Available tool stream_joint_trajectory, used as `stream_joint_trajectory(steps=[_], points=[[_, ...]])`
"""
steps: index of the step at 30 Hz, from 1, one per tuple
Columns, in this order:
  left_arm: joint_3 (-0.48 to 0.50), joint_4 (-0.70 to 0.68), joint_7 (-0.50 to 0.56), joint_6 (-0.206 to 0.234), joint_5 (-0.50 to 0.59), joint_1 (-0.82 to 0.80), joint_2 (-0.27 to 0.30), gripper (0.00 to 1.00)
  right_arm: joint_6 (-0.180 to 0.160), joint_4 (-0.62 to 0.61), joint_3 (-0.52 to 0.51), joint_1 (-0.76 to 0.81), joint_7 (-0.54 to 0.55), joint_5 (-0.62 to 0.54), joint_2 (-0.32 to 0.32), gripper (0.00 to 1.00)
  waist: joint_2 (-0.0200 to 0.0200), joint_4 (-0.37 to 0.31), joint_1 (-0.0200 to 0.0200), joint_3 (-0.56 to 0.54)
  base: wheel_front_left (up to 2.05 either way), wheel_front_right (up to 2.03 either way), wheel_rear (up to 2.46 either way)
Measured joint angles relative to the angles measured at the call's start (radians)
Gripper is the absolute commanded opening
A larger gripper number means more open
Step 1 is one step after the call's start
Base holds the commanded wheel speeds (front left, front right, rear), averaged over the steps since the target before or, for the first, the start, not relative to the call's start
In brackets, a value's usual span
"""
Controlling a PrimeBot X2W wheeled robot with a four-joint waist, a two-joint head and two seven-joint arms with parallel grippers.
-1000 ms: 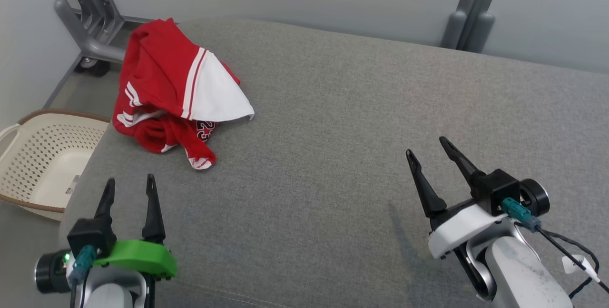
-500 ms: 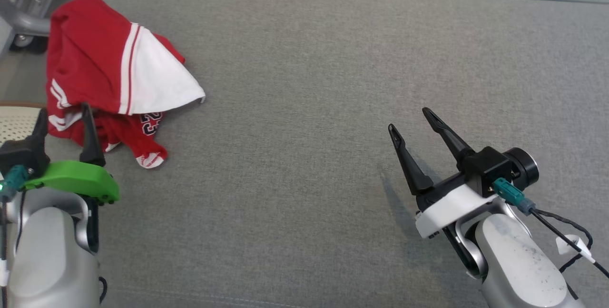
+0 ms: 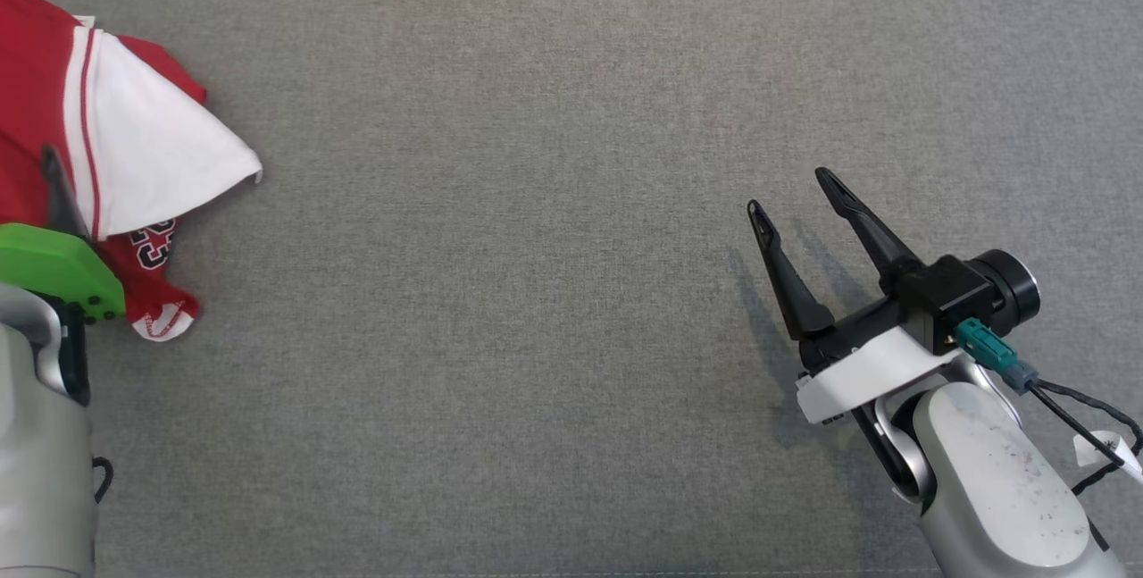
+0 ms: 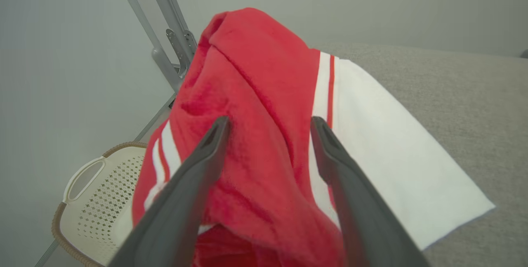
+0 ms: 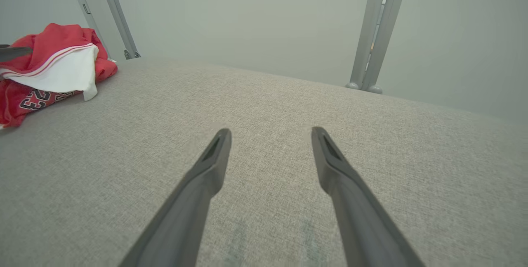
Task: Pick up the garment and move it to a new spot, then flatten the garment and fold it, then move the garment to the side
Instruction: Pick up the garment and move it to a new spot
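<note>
Found the red jersey T-shirt heaped and crumpled at the far left edge of the grey fabric surface, with its white sleeve draped over the top and tapering toward the middle of the surface, red-and-white striped trim along the seam. Read part of a black, white-outlined number print just under that sleeve, and again in the right wrist view. Saw the left gripper open, its two dark fingers spread wide and nothing pinched between them, tips close against the red heap; could not tell whether either tip touched the cloth. Caught one finger of it over the red cloth in the head view, above a green mount. Saw the right gripper well apart from the shirt, toward the right side, low over bare grey fabric, fingers parted and empty, a shadow beside them. Noted a cream perforated basket below the surface's left edge, grey metal posts behind, and a pale wall.
</note>
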Motion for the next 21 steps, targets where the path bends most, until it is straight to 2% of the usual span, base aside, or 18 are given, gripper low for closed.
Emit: stream_joint_trajectory(steps=[8,12,13,14,15,17,21], points=[[-0.004,0.145,0.035,0.105,0.024,-0.102,0.078,1.0,0.0,-0.012,-0.014,0.001,0.0,-0.001,-0.003,1.0,0.0,-0.04,0.0,0.056,0.0,0.0,0.0],[-0.006,0.206,0.088,0.116,0.015,-0.142,0.083,1.0,0.0,-0.012,-0.018,0.002,0.0,0.0,0.0,1.0,0.0,-0.046,0.0,0.068,0.0,0.0,0.0],[-0.008,0.218,0.1,0.113,0.015,-0.15,0.085,0.9,0.0,-0.012,-0.019,0.002,0.0,0.0,0.002,1.0,0.0,-0.047,0.0,0.07,0.0,0.0,0.0],[-0.008,0.224,0.1,0.107,0.014,-0.154,0.086,0.12,0.0,-0.012,-0.02,0.002,0.0,0.001,0.004,1.0,0.0,-0.047,0.0,0.07,0.0,0.0,0.0],[-0.011,0.23,0.098,0.106,0.012,-0.158,0.086,0.0,0.0,-0.012,-0.021,0.002,0.0,0.001,0.005,1.0,0.0,-0.046,0.0,0.07,0.0,0.0,0.0],[-0.028,0.236,0.072,0.1,0.02,-0.159,0.084,0.0,0.0,-0.012,-0.026,0.002,0.0,0.001,0.007,1.0,0.0,-0.043,0.0,0.069,0.0,0.0,0.0],[-0.044,0.209,0.002,0.117,0.028,-0.158,0.072,0.0,0.0,-0.012,-0.027,0.006,0.0,0.007,0.015,1.0,0.0,-0.03,0.0,0.058,0.0,0.0,0.0]])
